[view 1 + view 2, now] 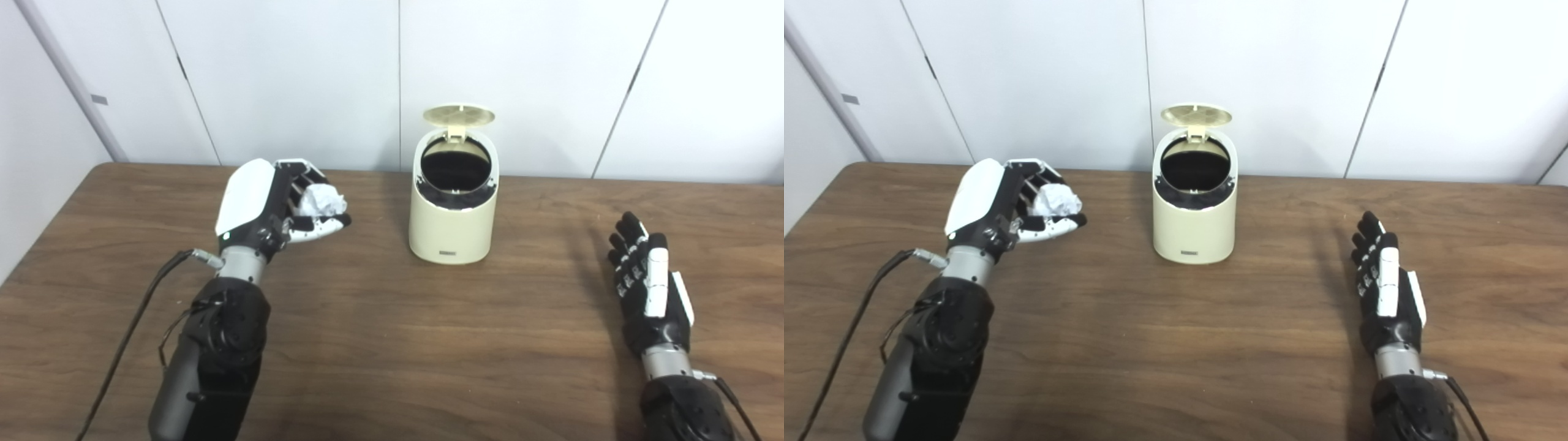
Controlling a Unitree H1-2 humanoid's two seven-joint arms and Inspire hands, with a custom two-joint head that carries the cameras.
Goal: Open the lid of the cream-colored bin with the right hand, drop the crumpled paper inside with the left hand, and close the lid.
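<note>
Now bin lid up, interior dark

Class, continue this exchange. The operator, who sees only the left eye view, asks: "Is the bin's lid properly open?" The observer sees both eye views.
Observer: Yes. The right eye view also shows the lid tipped up behind the cream-colored bin, leaving its mouth uncovered.
Operator: Is the paper held securely?
Observer: From that side, the left hand has its fingers curled around the crumpled paper. It is to the left of the bin and apart from it.
Operator: Is the other hand in the way?
Observer: No. The right hand is open over the table, well to the right of the bin, and holds nothing.
</note>
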